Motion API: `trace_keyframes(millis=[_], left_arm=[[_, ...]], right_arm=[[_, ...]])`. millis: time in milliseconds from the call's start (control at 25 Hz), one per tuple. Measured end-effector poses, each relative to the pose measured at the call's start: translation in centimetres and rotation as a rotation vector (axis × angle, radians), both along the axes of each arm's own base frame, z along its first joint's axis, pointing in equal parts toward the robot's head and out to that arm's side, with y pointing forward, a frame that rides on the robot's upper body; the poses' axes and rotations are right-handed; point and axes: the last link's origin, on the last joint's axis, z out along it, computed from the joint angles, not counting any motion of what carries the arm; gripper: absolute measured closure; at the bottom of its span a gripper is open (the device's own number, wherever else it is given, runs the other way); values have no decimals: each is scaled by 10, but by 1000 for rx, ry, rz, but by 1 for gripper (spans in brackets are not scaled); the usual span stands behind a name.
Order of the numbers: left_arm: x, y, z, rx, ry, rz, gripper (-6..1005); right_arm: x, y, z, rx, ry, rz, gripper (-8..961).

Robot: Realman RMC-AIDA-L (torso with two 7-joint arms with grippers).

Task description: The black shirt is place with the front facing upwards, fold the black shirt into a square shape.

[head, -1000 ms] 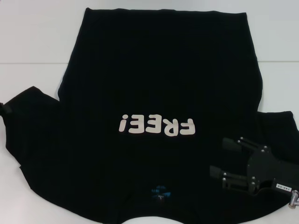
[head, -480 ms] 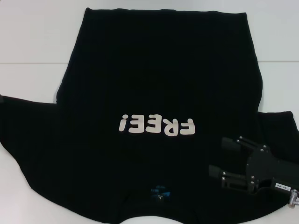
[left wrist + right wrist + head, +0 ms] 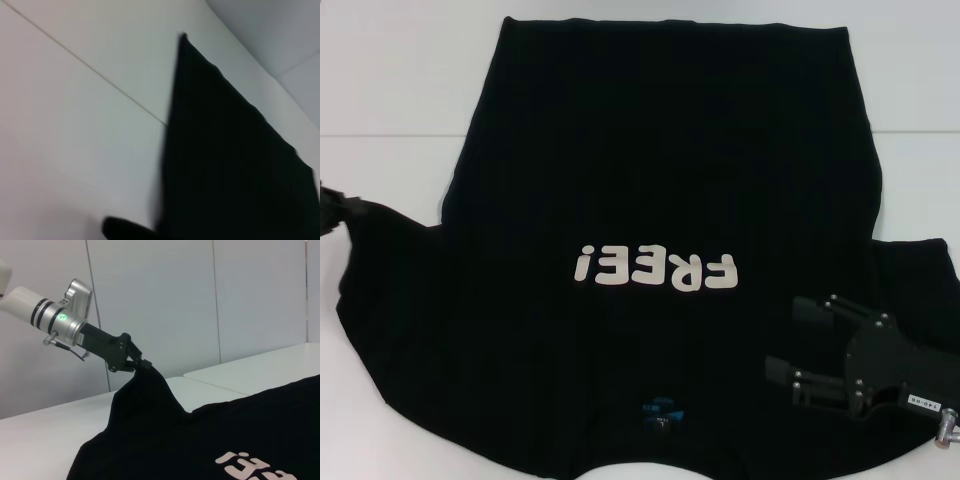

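The black shirt (image 3: pixel 660 150) lies spread on the white table (image 3: pixel 390 90), front up, its white "FREE!" lettering (image 3: pixel 655 270) reading upside down and the blue neck label (image 3: pixel 660 410) near the front edge. At the far left my left gripper (image 3: pixel 330 210) is shut on the sleeve tip. In the right wrist view this left gripper (image 3: pixel 142 364) holds the sleeve raised in a peak above the shirt (image 3: pixel 250 430). The left wrist view shows the hanging black cloth (image 3: pixel 225 165). Over the shirt's right shoulder my right gripper (image 3: pixel 795 340) hovers open, holding nothing.
A seam (image 3: pixel 380 135) crosses the white table behind the left sleeve. Bare table lies to the left, right and behind the shirt. A pale wall (image 3: pixel 200 300) stands behind the table.
The left gripper has risen with the left sleeve tip, pulling the sleeve off the table into a peak. The right gripper has barely moved.
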Motion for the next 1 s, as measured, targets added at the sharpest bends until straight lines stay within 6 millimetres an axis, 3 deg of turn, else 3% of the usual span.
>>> trace_keyframes(millis=[480,760,1000], left_arm=[[48,10,-41,-112,-161,-85,973],[53,5,-80,-124,-215,-80,973],[51,-1,-101,-88,-266,-92,933]], right_arm=[[0,-3,-3,-10,8,-5,57],[1,-4,-3,-11,9,-7,57],[1,-4,-3,-12,9,-5,57]])
